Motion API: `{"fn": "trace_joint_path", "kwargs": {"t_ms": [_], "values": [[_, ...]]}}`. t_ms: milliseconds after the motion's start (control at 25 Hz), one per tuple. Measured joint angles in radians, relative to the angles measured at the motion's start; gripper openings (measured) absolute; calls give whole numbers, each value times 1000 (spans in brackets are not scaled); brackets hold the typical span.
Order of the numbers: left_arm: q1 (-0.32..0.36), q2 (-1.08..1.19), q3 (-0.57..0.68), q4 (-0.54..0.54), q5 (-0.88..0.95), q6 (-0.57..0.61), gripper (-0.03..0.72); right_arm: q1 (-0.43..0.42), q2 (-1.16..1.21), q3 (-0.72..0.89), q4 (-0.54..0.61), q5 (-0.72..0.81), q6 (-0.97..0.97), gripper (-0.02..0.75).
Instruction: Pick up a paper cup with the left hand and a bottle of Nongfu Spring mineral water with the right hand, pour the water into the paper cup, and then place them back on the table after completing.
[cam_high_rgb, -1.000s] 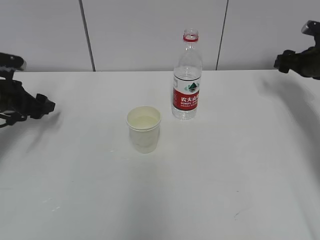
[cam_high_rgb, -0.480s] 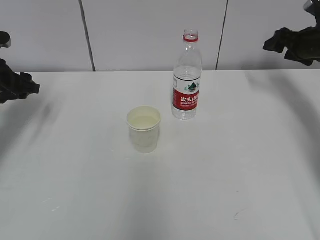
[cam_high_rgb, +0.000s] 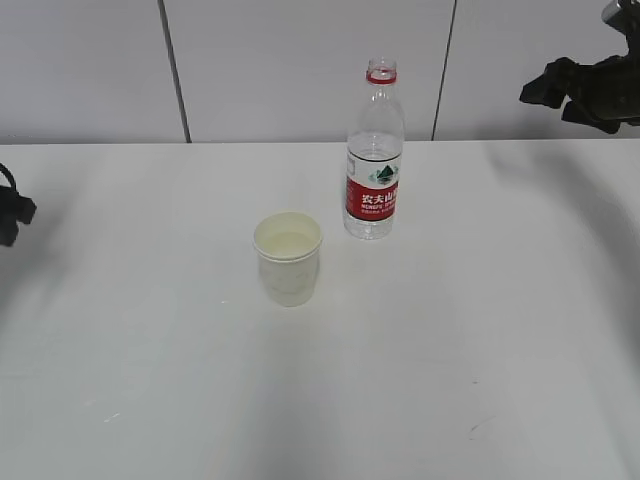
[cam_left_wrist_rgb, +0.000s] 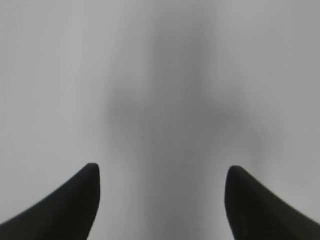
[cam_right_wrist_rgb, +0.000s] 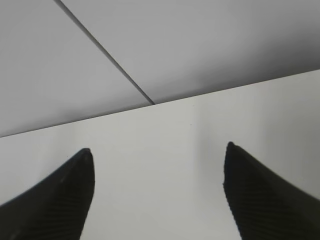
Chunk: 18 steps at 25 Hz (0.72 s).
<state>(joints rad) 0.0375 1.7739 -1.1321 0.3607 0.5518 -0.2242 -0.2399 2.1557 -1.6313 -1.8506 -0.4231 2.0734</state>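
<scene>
Cup (cam_high_rgb: 288, 258) and uncapped bottle (cam_high_rgb: 374, 150) stand upright on the surface (cam_high_rgb: 480, 330), apparently poured and set down; left claw (cam_left_wrist_rgb: 160, 200) and right claw (cam_right_wrist_rgb: 157, 192) both gape empty, so little remains but parking the arms.

The counter (cam_high_rgb: 450, 350) is plain white with a few dark specks. Right of the black left pincer (cam_left_wrist_rgb: 160, 200) stands a cream paper cup (cam_high_rgb: 288, 260). Left of the black right pincer (cam_right_wrist_rgb: 157, 195), the clear bottle (cam_high_rgb: 374, 150) wears a red label with white lettering and a red neck ring.
</scene>
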Motion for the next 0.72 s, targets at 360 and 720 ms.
{"fn": "trace_joint_path", "kwargs": {"t_ms": [360, 720], "values": [[16, -111, -16, -315, 320, 303, 513, 0, -2, -2, -2, -74, -11, 594], [22, -514, 287, -453, 349, 409, 522, 0, -24, -3, -4, -145, -35, 593]]}}
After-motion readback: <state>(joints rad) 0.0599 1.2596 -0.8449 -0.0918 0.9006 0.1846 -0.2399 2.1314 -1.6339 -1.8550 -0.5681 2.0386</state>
